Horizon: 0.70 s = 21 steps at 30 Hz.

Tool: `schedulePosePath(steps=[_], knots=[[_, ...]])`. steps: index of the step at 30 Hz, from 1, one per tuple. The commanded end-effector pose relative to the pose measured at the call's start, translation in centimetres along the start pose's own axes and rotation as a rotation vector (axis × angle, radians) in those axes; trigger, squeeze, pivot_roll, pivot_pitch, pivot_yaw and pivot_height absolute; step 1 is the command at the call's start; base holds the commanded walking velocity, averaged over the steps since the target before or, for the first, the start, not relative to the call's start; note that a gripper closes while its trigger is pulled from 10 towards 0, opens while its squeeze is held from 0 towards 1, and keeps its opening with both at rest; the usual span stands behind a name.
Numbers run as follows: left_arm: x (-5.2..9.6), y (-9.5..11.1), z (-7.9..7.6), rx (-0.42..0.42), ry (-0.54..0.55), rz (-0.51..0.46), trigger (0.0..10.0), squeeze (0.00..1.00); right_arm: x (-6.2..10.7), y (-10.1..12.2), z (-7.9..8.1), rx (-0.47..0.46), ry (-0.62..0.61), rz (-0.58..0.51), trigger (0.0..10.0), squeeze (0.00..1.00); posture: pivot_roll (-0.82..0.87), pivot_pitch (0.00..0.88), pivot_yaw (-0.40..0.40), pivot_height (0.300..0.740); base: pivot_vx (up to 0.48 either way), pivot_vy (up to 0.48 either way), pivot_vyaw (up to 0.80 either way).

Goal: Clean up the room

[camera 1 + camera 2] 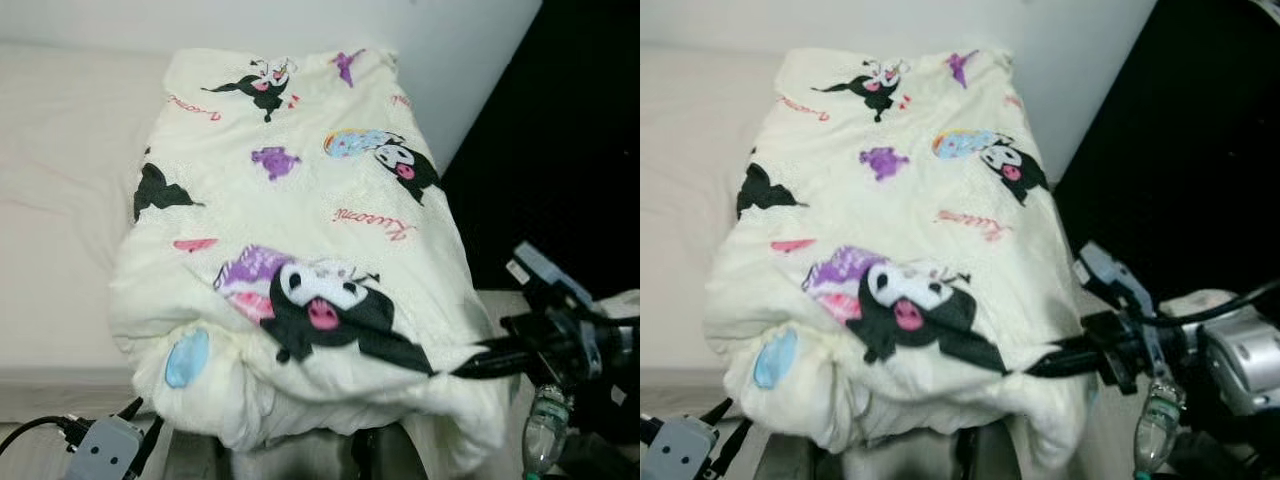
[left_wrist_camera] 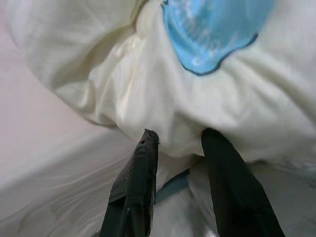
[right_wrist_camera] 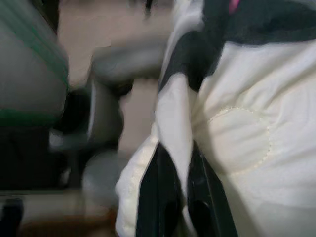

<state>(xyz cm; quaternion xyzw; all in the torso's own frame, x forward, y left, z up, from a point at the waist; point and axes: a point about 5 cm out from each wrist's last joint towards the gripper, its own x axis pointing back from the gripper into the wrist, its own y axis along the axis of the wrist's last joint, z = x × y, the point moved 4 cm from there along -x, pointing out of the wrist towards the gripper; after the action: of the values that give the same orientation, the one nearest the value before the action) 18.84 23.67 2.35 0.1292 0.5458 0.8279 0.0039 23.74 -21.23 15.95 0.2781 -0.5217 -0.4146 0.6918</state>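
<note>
Nearest the camera, at the lower left of the head views, the left gripper [image 2: 177,138] sits under the near edge of a cream quilted blanket printed with black-and-white cartoon characters, purple shapes and pink script [image 1: 300,220]. Its two black fingers [image 2: 136,182] stand apart, their tips against a hanging fold below a blue patch [image 1: 187,357]; nothing is clamped between them.

At the lower right, the right gripper [image 3: 180,158] has its fingers closed tight on a pinch of the blanket's near right corner, beside a black printed patch.

That blanket fills the middle of the frame, heaped on a pale bed [image 1: 60,180] that runs to the upper left. A clear plastic bottle [image 1: 543,428] stands at the lower right edge.
</note>
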Motion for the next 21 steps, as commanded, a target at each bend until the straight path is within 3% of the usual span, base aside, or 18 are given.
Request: schedulePosePath(steps=[1, 2, 3, 4, 5, 7, 8, 11, 12, 14, 15, 16, 17, 20, 21], knots=[[0.6, -0.8, -0.4, 0.013, -0.015, 0.030, 10.0, 0.00, -0.4, -2.9, 0.8, -0.012, 0.033, 0.145, 0.0, 0.00, 0.07, 0.097, -0.066, 0.597, 0.000, 0.000, 0.00], [0.6, -0.8, -0.4, 0.013, -0.015, 0.030, 10.0, 0.00, -0.4, -2.9, 0.8, -0.012, 0.033, 0.145, 0.0, 0.00, 0.07, 0.097, -0.066, 0.597, 0.000, 0.000, 0.00], [0.5, -0.7, -0.3, 0.012, -0.016, 0.030, 10.0, 0.00, -0.8, -5.0, 0.5, -0.018, 0.014, 0.230, 0.0, 0.00, 0.07, 0.096, -0.065, 0.597, 0.000, 0.000, 0.00], [0.5, -0.7, -0.3, 0.012, -0.016, 0.030, 10.0, 0.00, -0.8, -5.0, 0.5, -0.018, 0.014, 0.230, 0.0, 0.00, 0.07, 0.096, -0.065, 0.597, 0.000, 0.000, 0.00], [0.4, -0.7, -0.3, 0.010, -0.018, 0.029, 10.0, 0.00, -1.5, -6.7, -0.3, 0.002, -0.029, 0.291, 0.0, 0.00, 0.07, 0.094, -0.064, 0.597, 0.000, 0.000, 0.00], [0.4, -0.7, -0.3, 0.009, -0.019, 0.028, 10.0, 0.00, -3.0, -7.9, -1.8, 0.051, -0.121, 0.312, 0.0, 0.00, 0.07, 0.093, -0.062, 0.597, 0.000, 0.000, 0.00], [0.4, -0.7, -0.3, 0.009, -0.019, 0.028, 10.0, 0.00, -3.0, -7.9, -1.8, 0.051, -0.121, 0.312, 0.0, 0.00, 0.07, 0.093, -0.062, 0.597, 0.000, 0.000, 0.00], [0.3, -0.6, -0.3, 0.007, -0.023, 0.024, 10.0, 0.00, -5.8, -7.5, -5.1, 0.170, -0.332, 0.244, 0.0, 0.00, 0.08, 0.091, -0.060, 0.597, 0.000, 0.000, 0.00], [0.2, -0.5, -0.3, 0.006, -0.025, 0.023, 10.0, 0.00, -6.5, -6.7, -6.3, 0.199, -0.425, 0.188, 0.8, 0.00, 0.08, 0.090, -0.060, 0.597, 0.000, 0.000, 0.00], [0.2, -0.5, -0.3, 0.005, -0.027, 0.022, 10.0, 0.00, -6.9, -6.2, -7.0, 0.212, -0.481, 0.152, 0.8, 0.00, 0.08, 0.090, -0.060, 0.597, 0.000, 0.000, 0.00], [0.2, -0.5, -0.3, 0.004, -0.031, 0.021, 10.0, 0.00, -7.2, -5.6, -7.6, 0.220, -0.528, 0.117, 4.4, 0.00, 0.09, 0.090, -0.060, 0.597, 0.000, 0.000, 0.00], [0.3, -0.4, -0.4, 0.002, -0.036, 0.019, 10.0, 0.00, -7.4, -5.2, -8.1, 0.232, -0.562, 0.092, 8.8, 1.00, 0.09, 0.090, -0.062, 0.597, 0.000, 0.000, 0.00], [0.4, -0.4, -0.3, 0.001, -0.041, 0.017, 10.0, 0.00, -7.6, -4.8, -8.1, 0.229, -0.555, 0.061, 10.0, 1.00, 0.09, 0.090, -0.063, 0.597, 0.000, 0.000, 0.00], [0.5, -0.3, -0.3, 0.001, -0.044, 0.016, 10.0, 0.00, -7.8, -4.6, -8.1, 0.228, -0.547, 0.040, 10.0, 1.00, 0.09, 0.090, -0.063, 0.597, 0.000, 0.000, 0.00], [0.7, -0.4, -0.6, 0.013, -0.066, 0.019, 10.0, 0.00, -8.1, -5.1, -7.5, 0.196, -0.489, 0.059, 10.0, 1.00, 0.10, 0.092, -0.067, 0.597, 0.000, 0.000, 0.00]])
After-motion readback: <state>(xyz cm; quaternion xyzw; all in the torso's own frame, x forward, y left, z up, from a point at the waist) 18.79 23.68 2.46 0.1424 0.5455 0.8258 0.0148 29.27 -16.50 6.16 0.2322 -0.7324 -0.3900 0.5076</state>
